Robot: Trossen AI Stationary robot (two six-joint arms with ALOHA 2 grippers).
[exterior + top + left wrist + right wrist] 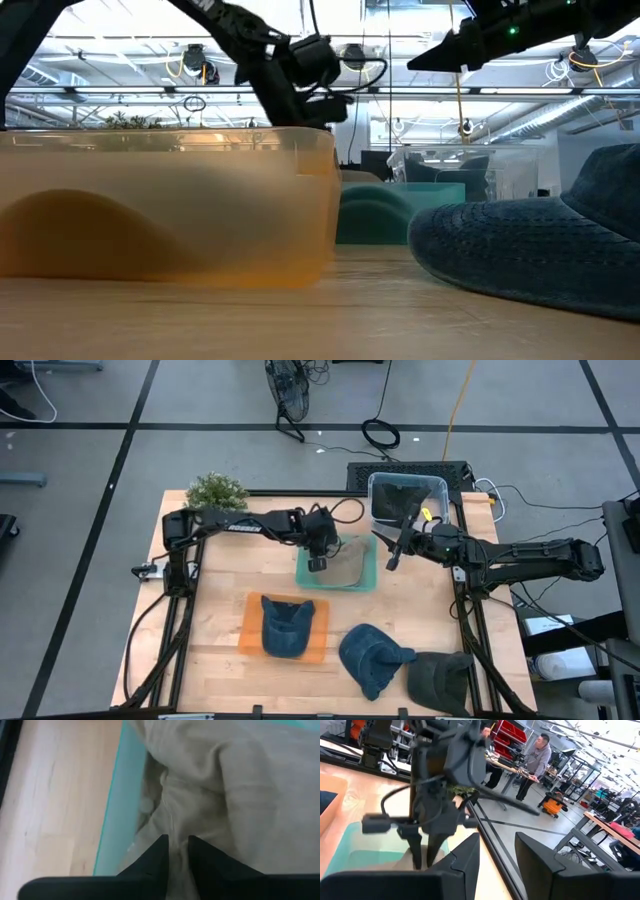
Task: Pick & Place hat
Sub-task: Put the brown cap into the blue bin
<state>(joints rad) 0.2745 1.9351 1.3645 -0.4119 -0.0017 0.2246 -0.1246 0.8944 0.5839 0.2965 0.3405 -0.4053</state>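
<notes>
Left gripper point(318, 563) part open just above beige hat point(345, 565) in teal bin point(372, 582), frame centre; blue hat point(285, 626) binned; two remain. Right gripper point(392, 558) open, empty.

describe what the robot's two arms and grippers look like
Both arms are dark, jointed tubes. The left arm carries pale lettering along its link and looping black cables near its wrist. Each ends in flat, tapered black fingers: left gripper, right gripper. A green light glows on the right arm.

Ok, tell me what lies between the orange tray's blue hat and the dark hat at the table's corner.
Another blue hat lies on the bare wood between the blue hat in the orange tray and the dark hat. The high view shows it.
</notes>
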